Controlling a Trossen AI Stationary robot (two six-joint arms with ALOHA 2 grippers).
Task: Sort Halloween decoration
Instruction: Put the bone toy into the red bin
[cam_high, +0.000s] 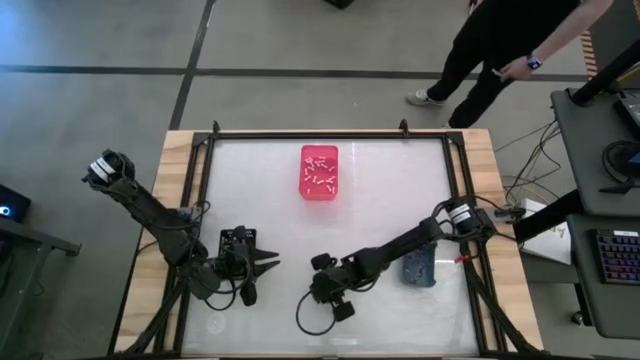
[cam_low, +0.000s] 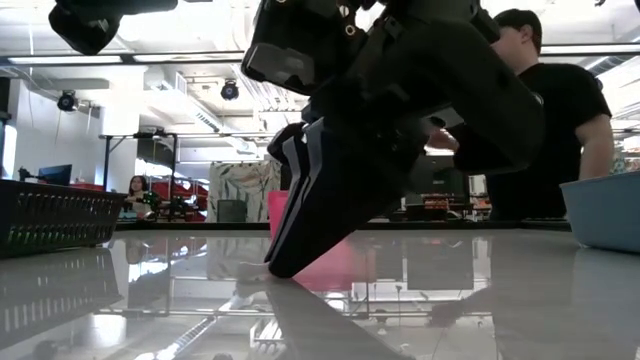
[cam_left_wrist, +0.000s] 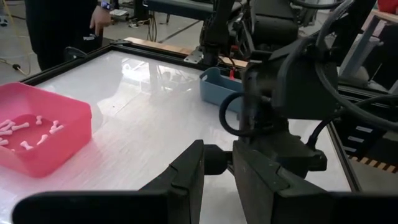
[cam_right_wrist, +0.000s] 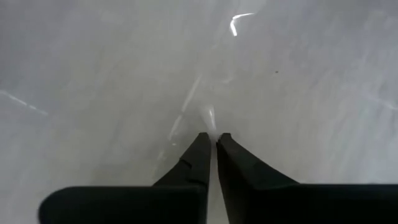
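Right gripper (cam_right_wrist: 213, 138): fingers nearly together, tips on the glossy white tabletop (cam_high: 380, 190); a held piece cannot be told. Tiny white decoration pieces (cam_high: 320, 170) lie in the pink plastic bin (cam_high: 304, 190), twelve o'clock. Left gripper (cam_left_wrist: 217, 163): narrow, empty, at seven o'clock. Risk: an empty pinch on the slick surface.

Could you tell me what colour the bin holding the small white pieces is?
Pink: the bin shows best in the high view.

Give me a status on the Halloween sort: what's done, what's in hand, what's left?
Done: white pieces lie in the pink bin. In hand: the right gripper is down at the table with fingertips pinched nearly together; whether it holds a piece can't be seen. The left gripper waits near the front left. Left: no loose pieces are visible; the grey-blue bin's contents can't be made out.
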